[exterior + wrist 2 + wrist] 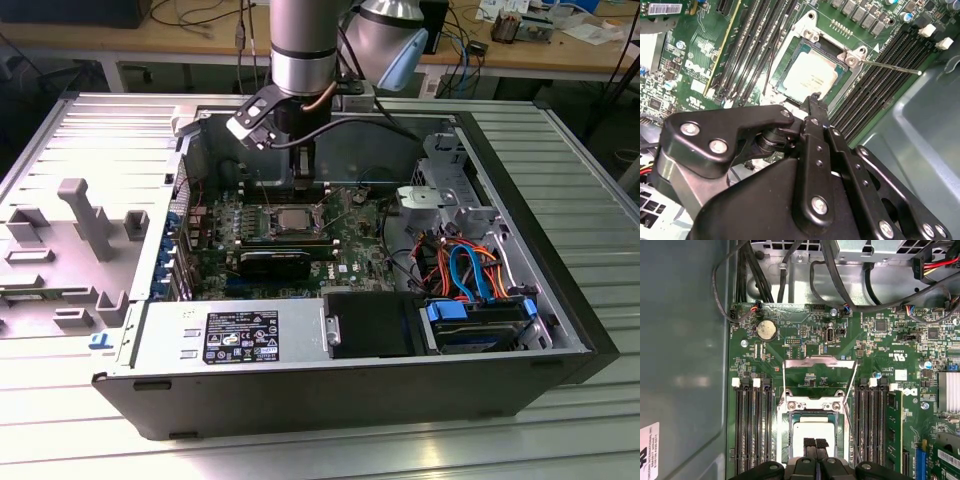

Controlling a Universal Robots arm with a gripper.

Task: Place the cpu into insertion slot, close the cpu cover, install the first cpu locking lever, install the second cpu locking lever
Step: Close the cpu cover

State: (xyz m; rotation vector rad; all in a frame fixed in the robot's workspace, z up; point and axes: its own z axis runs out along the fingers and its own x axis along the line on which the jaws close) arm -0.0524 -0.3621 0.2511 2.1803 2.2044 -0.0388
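Cpu [812, 429] sits flat in the slot [786, 430], silver top up, mid-board; also seen in the exterior view [290, 220] and the second wrist view [807, 75]. Cover [820, 361] is open, swung up off the slot on its hinge side, with the green board showing through its window. One lever [890, 66] sticks out free over the RAM slots [752, 425], unlatched.

Jaws are closed, pads pressed together with nothing between them. Fingertips [810, 442] hang over the cpu's near edge, pointing straight down at it; also in the second wrist view [814, 100]. Cannot tell whether they touch the chip or sit just above it.

Arm [300, 40] comes straight down from above, wrist vertical, tool end dipped inside the open case [400, 385] over the slot area. A black cable loops off the wrist toward the exterior view's right.

Board [790, 325] lies flat in the case bottom, with the drive cage and coloured cables to the exterior view's right of it. The case rests on a ribbed metal surface [560, 430].
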